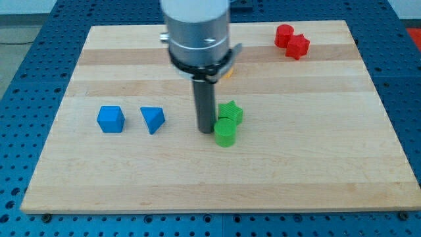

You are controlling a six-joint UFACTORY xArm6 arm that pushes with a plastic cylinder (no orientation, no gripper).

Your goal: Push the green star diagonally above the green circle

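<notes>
A broad silver-grey metal cylinder forms the arm's last segment, its surface smooth with a soft sheen and a small dark spot on its front. Below it sits a black ring-shaped collar, with a thin grey tab jutting out on the right. From the collar hangs a straight dark rod, round and plain, ending at my tip [206, 131].

Star [231, 111] touching circle [225, 133], above-right

1 view, high front angle, whole wooden board [316, 164] visible
</notes>
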